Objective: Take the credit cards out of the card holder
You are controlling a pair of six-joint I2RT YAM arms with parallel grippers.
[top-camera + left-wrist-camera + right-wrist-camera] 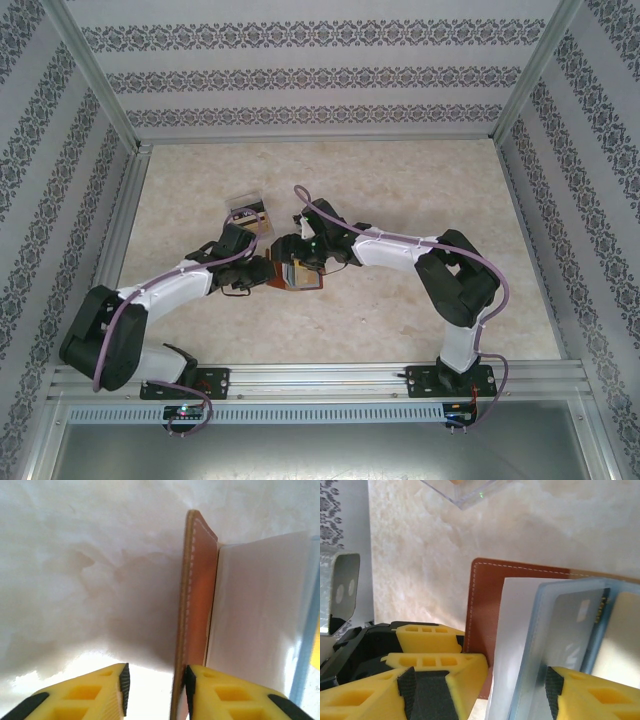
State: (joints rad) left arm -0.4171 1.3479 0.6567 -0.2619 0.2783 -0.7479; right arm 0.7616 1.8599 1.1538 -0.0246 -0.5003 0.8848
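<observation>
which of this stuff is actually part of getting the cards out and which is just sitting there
Part of the job:
- card holder, open
- grey card in its blue-tinted sleeve
- left gripper, jaws open around the holder's leather edge
- right gripper, jaws open around the inner panels
- clear plastic box, beyond the holder

Just lying about:
- nothing

You have bright, even light in the top view, and the pale table looks slightly washed out, its shadows faint; in the left wrist view the tabletop is blurred and blows out to white between the yellow left fingers, and a soft grey shadow falls left of the card holder; in the right wrist view the near right fingers are soft, and a green glint sits on the clear plastic box.
</observation>
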